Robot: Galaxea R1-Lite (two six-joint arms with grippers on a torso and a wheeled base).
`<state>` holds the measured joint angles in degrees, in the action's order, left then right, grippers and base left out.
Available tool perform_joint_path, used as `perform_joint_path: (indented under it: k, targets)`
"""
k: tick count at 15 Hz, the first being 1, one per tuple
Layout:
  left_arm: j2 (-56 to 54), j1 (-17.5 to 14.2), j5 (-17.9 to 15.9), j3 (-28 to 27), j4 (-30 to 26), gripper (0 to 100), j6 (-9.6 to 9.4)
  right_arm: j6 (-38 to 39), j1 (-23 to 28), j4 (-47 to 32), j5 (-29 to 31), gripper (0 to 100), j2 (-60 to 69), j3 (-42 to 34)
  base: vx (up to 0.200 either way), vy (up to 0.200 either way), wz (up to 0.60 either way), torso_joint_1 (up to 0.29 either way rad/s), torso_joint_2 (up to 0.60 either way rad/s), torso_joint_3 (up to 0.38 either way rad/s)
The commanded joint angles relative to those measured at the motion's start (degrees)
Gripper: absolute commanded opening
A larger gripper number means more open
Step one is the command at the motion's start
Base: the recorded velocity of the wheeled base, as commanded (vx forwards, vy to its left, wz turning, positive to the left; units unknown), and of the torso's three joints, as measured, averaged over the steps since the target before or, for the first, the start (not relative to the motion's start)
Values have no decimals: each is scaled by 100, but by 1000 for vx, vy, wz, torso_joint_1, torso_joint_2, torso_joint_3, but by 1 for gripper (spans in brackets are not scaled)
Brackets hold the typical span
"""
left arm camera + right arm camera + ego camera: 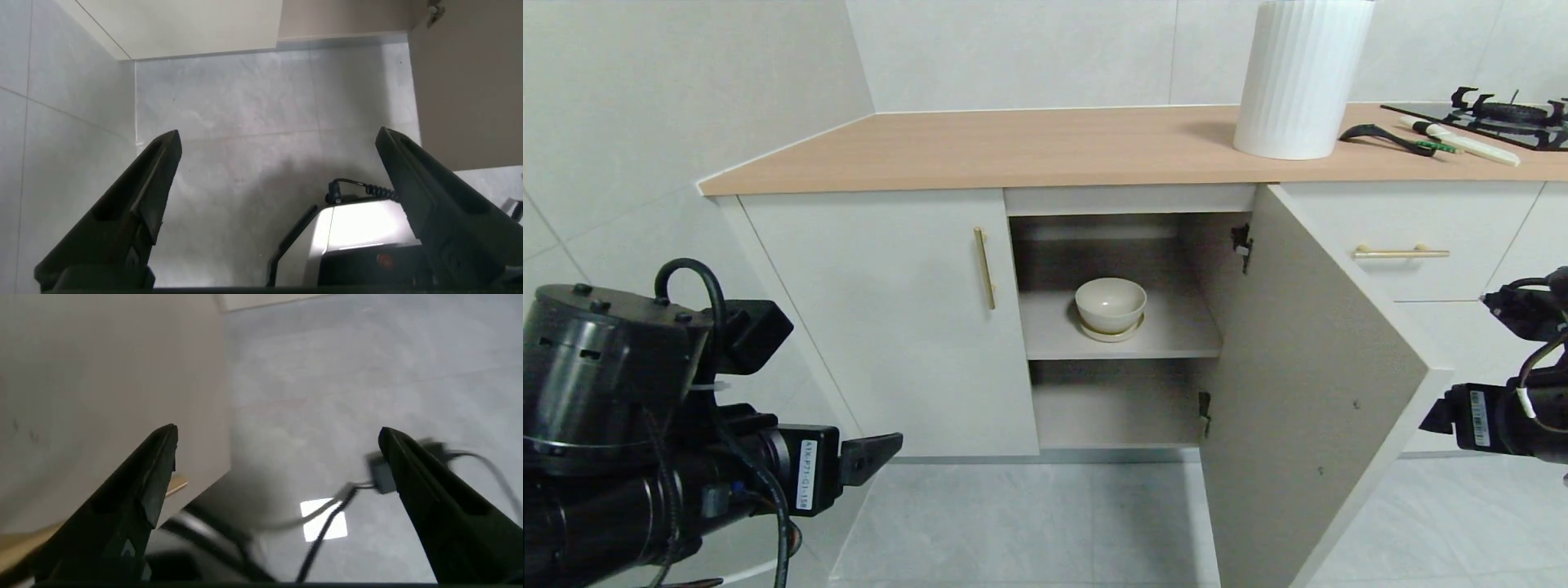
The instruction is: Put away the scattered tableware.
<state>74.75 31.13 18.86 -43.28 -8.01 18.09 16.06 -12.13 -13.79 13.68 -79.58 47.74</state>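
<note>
Counter (1013, 147) up top with a big ribbed white jar (1294, 77) on it, and a ladle (1380, 135) just beside that. The cabinet door (1307, 392) hangs open, and the bowl (1111, 304) sits on a plate (1109, 333) on the upper shelf (1176, 331). Left gripper (278, 139) is spread wide over floor tile (245, 98), holding nothing. Right gripper (278, 433) same deal, spread wide, door edge near one finger. Arm sticker (807, 476) print is small but mostly readable.

White ribbed canister (1298, 77) on wooden counter (1013, 147); perhaps a hob (1512, 113) nearby.
</note>
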Motion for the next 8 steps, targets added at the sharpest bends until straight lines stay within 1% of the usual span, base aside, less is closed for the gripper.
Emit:
perform_joint_path:
  k: [1, 2, 5, 7, 8]
  targets:
    - [-22, -2, 4, -5, 1, 100, 1, 223, -422, 8, 3, 100, -172, -19, 0, 0, 0, 0, 0, 0]
    - [-22, -2, 4, -5, -8, 100, 1, 451, -659, 16, -5, 100, -251, -1, 0, 0, 0, 0, 0, 0]
    - [-22, -2, 4, -5, 1, 100, 1, 697, -1151, 447, -5, 100, -392, -89, 0, 0, 0, 0, 0, 0]
    - [-22, -2, 4, -5, 1, 100, 1, 706, -1301, 737, -14, 100, -427, -186, 0, 0, 0, 0, 0, 0]
    - [-22, -2, 4, -5, 1, 100, 1, 706, -1397, 1045, -14, 100, -436, -309, 0, 0, 0, 0, 0, 0]
